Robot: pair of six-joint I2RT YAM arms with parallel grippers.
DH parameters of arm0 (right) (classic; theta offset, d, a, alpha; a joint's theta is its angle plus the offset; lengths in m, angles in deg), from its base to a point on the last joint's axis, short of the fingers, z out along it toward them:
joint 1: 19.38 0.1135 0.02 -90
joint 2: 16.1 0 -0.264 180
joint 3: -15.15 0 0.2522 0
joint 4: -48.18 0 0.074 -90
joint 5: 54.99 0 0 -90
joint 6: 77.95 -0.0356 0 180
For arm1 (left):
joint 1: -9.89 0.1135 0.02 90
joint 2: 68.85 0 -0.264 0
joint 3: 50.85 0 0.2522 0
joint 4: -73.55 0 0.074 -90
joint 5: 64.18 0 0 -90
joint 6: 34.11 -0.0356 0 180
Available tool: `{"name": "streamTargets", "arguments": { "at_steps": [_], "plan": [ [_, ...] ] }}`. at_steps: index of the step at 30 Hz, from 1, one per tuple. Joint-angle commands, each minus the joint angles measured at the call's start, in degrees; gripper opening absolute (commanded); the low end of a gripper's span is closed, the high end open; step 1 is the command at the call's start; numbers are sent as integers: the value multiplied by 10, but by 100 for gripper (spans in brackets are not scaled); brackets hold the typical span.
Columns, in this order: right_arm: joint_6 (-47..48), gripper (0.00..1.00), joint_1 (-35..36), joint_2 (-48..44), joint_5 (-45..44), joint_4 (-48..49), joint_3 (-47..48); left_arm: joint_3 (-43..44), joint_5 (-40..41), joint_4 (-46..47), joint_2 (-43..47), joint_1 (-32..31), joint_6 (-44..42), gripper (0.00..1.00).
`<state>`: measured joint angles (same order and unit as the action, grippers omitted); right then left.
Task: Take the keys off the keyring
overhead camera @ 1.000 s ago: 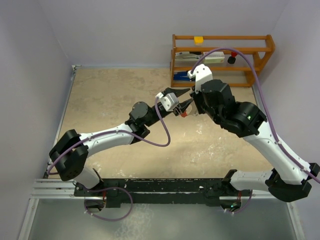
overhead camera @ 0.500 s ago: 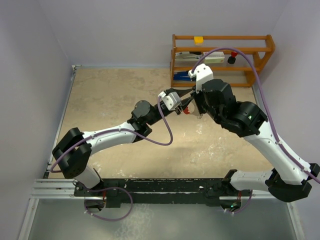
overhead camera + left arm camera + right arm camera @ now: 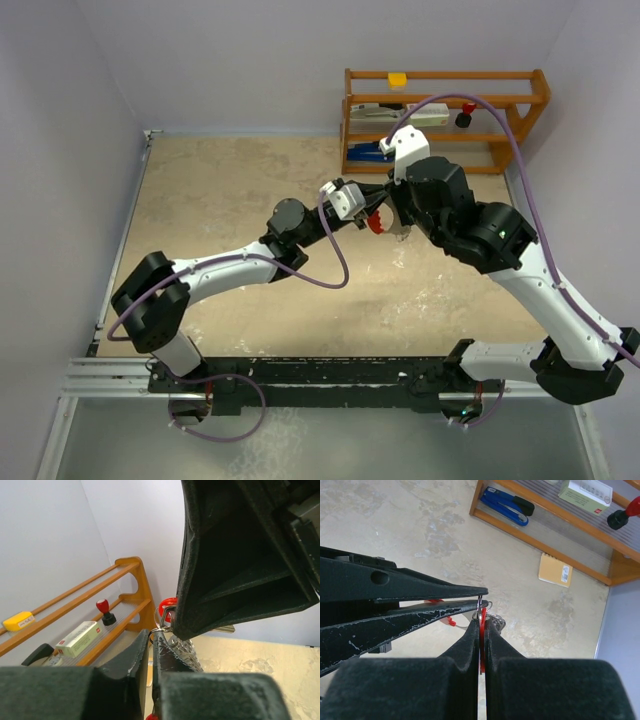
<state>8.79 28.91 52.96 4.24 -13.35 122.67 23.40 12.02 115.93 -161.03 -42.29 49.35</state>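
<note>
Above the middle of the table my two grippers meet tip to tip. My right gripper (image 3: 481,617) is shut on a key's flat red head (image 3: 482,630); its silvery blade (image 3: 225,628) sticks out past the right fingers. My left gripper (image 3: 151,637) comes in from the left, jaws nearly together, and pinches the keyring's thin metal ring (image 3: 479,602) at its tips. A silvery chain (image 3: 186,649) hangs by the ring. The keyring's red-and-white fob (image 3: 445,618) shows partly behind the left fingers. From above, a red patch (image 3: 378,224) shows between the grippers.
A wooden rack (image 3: 445,75) stands at the back right, holding a yellow block (image 3: 398,79), a white box (image 3: 585,490), a blue stapler (image 3: 507,502) and a red-topped knob (image 3: 622,515). A tan pad (image 3: 555,570) lies on the table by the rack.
My left gripper has slid right, up to the right gripper, and its jaws have closed down onto the ring. The right gripper has stayed in place, still shut.
</note>
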Motion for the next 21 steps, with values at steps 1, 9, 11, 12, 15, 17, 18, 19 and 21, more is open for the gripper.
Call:
{"name": "streamTargets", "arguments": {
  "at_steps": [1, 9, 11, 12, 15, 17, 18, 19, 21],
  "plan": [
    [2, 0, 4, -1, 13, 24, 26, 42, -30, 26, -8, -5, 25, 0],
    [1, 0, 4, -12, -4, 29, 11, 21, 34, 57, 18, -5, 41, 0],
    [1, 0, 4, -13, -9, 31, 9, 16, 42, 65, 25, -5, 44, 0],
    [1, 0, 4, -14, -10, 32, 7, 14, 49, 68, 29, -5, 47, 0],
    [1, 0, 5, -17, -10, 38, 2, 5, 75, 85, 37, -5, 53, 0],
    [1, 0, 4, -18, -8, 43, -2, 1, 87, 95, 40, -6, 54, 0],
    [1, 0, 4, -18, -8, 44, -3, -1, 92, 100, 41, -6, 57, 0],
    [1, 0, 4, -19, -8, 45, -5, -3, 94, 106, 42, -6, 59, 0],
    [2, 0, 5, -19, -7, 49, -8, -5, 100, 118, 43, -6, 65, 0]
  ]
}}
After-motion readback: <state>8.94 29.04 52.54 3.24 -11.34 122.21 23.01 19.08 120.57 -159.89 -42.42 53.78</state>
